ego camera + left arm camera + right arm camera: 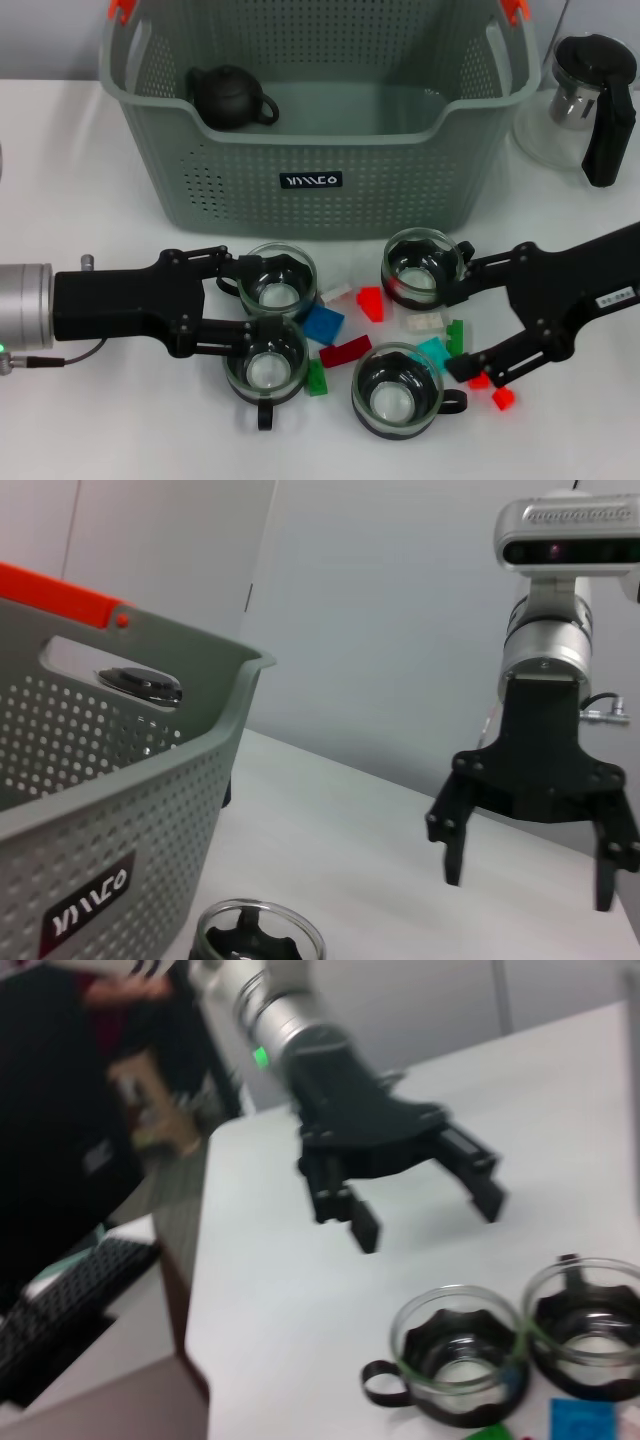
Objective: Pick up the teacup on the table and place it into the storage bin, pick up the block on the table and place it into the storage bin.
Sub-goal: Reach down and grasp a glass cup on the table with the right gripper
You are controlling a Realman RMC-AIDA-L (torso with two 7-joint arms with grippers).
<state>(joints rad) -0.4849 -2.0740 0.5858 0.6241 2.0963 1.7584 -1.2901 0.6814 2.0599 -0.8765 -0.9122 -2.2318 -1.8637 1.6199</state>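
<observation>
Currently, nearest teacup [397,392]: set closest to the robot, handle turned right, untouched by either arm.
Front-left teacup [266,363]: found below the left gripper's lower finger, handle pointing toward the robot.
Left gripper [243,306]: reached in from the left, jaws spread wide; its upper finger hovers above the rear-left teacup [278,280], so a grasp on one of the two cups is judged to be lining up, though nothing is pinched yet.
Right gripper [458,320]: brought in from the right, jaws spread wide around the scatter of blocks, one finger beside the rear-right teacup [422,265]; nothing is held.
Blocks: a blue block [322,325], dark red block [345,351], red block [370,302] and green block [456,337] are left loose between the cups, likely crowding any approach.
Storage bin [250,180]: placed behind the cluster, open top toward both arms; a black teapot [232,97] is already resting in its left corner.
Glass pitcher [587,100]: stood at the far right, beside the bin, clear of the work.
</observation>
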